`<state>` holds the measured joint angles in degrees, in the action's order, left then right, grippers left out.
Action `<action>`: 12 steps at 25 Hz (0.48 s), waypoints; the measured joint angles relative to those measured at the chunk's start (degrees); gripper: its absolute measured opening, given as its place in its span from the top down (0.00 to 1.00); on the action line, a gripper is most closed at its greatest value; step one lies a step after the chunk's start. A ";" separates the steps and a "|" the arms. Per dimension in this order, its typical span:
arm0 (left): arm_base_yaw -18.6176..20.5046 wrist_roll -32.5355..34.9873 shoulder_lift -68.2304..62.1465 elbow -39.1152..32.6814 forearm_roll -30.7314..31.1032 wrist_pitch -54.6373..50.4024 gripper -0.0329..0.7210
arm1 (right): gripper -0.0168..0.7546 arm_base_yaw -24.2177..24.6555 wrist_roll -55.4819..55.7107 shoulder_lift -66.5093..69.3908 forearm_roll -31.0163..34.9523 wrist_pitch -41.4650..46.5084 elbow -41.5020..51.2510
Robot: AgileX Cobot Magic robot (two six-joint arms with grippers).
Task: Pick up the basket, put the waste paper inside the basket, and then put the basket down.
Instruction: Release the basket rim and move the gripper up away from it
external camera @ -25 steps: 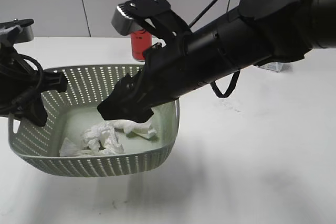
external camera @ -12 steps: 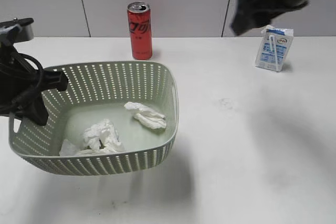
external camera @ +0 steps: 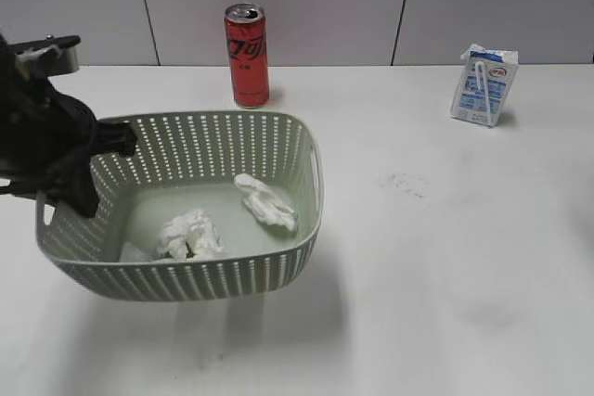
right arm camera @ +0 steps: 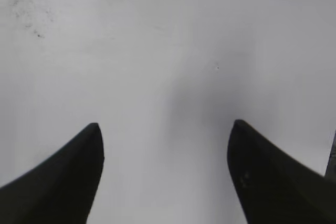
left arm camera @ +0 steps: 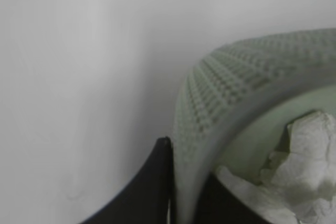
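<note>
The pale green basket (external camera: 213, 275) hangs tilted above the table on the left, held by its left end. My left gripper (external camera: 79, 173) is shut on the basket's left wall; in the left wrist view (left arm camera: 181, 182) the wall (left arm camera: 210, 108) stands between the two black fingers. Two white waste paper wads lie inside the basket, one at the front left (external camera: 188, 234) and one further back (external camera: 266, 202); paper also shows in the left wrist view (left arm camera: 304, 156). My right gripper (right arm camera: 165, 129) is open and empty over bare table, and is out of the exterior view.
A red drink can (external camera: 246, 42) stands at the back, behind the basket. A blue-and-white drink carton (external camera: 485, 84) stands at the back right. A faint smudge (external camera: 401, 183) marks the white table right of the basket.
My right arm has let go of a paper wad in the basket and pulled up and away, out of the exterior view. The basket has shifted slightly right with my left gripper.
</note>
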<state>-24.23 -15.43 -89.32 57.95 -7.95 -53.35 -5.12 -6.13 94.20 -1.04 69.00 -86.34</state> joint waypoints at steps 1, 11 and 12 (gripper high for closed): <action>0.00 0.00 -1.19 1.62 0.00 -0.41 0.95 | 0.26 0.11 0.68 -1.03 0.50 0.00 0.77; -0.35 0.00 -15.08 16.83 -0.06 -1.61 0.95 | 0.26 0.16 1.74 -27.15 4.66 0.32 20.75; -0.35 0.00 -16.44 17.65 -0.06 -1.37 0.95 | 0.26 0.16 1.74 -30.57 4.66 0.32 23.44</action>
<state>-24.58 -15.43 -105.77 75.60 -8.01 -54.72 -4.96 -4.39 63.63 3.62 69.33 -62.90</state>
